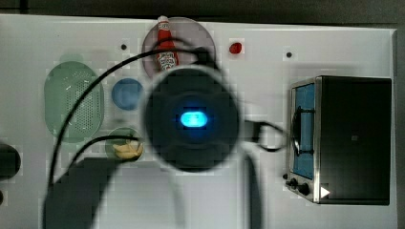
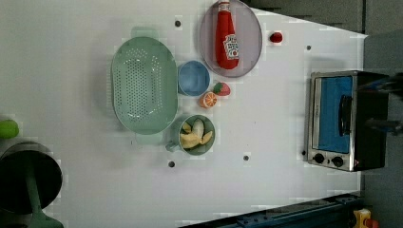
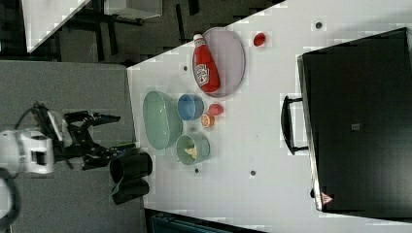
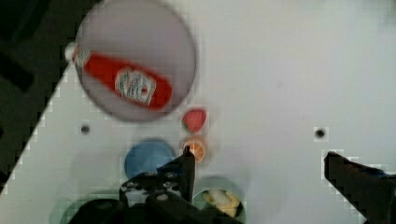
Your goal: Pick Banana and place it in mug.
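Observation:
The pale-yellow banana [image 2: 194, 135] lies inside the pale-green mug [image 2: 209, 144], which stands just beside the colander. Both also appear in the top view, the banana [image 1: 128, 150] in the mug [image 1: 116, 136], and in the right view, the banana [image 3: 192, 152] in the mug [image 3: 201, 144]. My gripper [image 4: 261, 163] is open wide with nothing between its fingers. It hangs high above the table, off to the side of the mug [image 4: 205, 190], where the banana [image 4: 224, 200] shows. In the right view the gripper [image 3: 121, 131] sits off the table's edge.
A green colander [image 2: 143, 84], a blue cup [image 2: 193, 78], an orange slice [image 2: 208, 99] and a strawberry [image 2: 222, 89] crowd around the mug. A ketchup bottle [image 2: 226, 35] lies on a plate [image 2: 252, 38]. A toaster oven [image 2: 340, 118] stands at the left view's right.

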Tool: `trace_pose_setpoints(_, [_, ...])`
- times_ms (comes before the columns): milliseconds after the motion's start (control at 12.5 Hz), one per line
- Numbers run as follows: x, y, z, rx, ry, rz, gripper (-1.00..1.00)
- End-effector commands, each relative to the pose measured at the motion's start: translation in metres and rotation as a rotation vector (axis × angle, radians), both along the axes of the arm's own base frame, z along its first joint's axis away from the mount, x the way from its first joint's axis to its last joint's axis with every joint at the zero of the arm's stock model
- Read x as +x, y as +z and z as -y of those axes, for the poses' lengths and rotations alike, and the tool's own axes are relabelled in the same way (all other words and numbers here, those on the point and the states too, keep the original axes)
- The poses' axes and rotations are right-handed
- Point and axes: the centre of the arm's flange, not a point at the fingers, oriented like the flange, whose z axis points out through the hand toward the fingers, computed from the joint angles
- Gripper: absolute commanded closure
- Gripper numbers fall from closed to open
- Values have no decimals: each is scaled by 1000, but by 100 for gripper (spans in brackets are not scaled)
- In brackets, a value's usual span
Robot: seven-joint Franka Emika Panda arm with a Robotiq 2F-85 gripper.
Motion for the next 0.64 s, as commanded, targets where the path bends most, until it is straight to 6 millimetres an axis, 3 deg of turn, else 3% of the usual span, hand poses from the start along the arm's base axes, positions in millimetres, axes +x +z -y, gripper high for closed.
trace_pose_setpoints(80, [-6,18,52,-47,5,-49,-100])
trace_pose_setpoints(240, [-10,19,61,-96,26,-75,-100])
trace_pose_setpoints(640, [-9,18,59,-89,31,-75,-100])
